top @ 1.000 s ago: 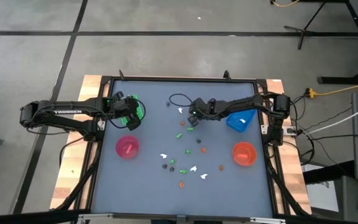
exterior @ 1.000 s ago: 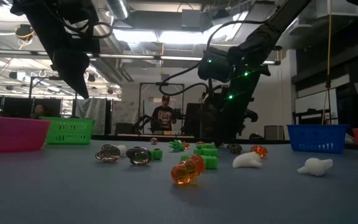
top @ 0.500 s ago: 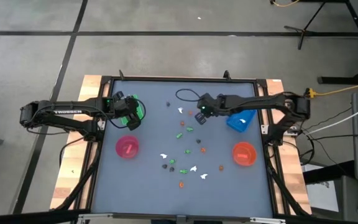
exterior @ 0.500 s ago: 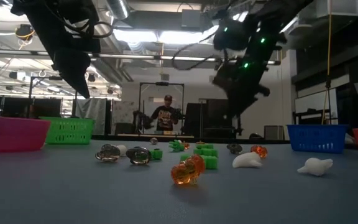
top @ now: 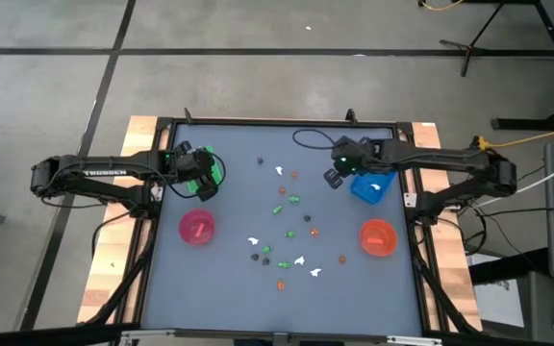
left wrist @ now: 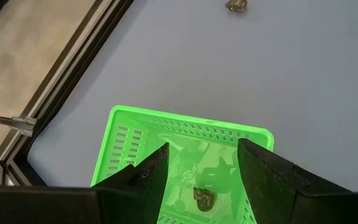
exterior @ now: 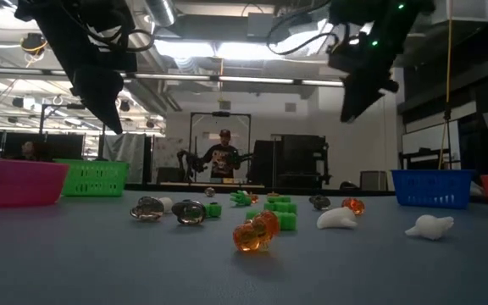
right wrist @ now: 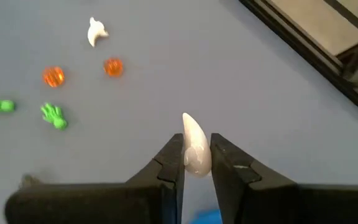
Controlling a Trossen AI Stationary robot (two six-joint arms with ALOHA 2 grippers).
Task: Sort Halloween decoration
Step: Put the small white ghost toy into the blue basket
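Halloween decoration unmarked; "TROSSEN" arm

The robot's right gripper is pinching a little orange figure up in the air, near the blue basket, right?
Not quite. The right gripper is pinching a little white figure, not an orange one; the right wrist view shows it between the fingers. The rest holds: the high view shows that gripper beside the blue basket, and the low view shows it up in the air.
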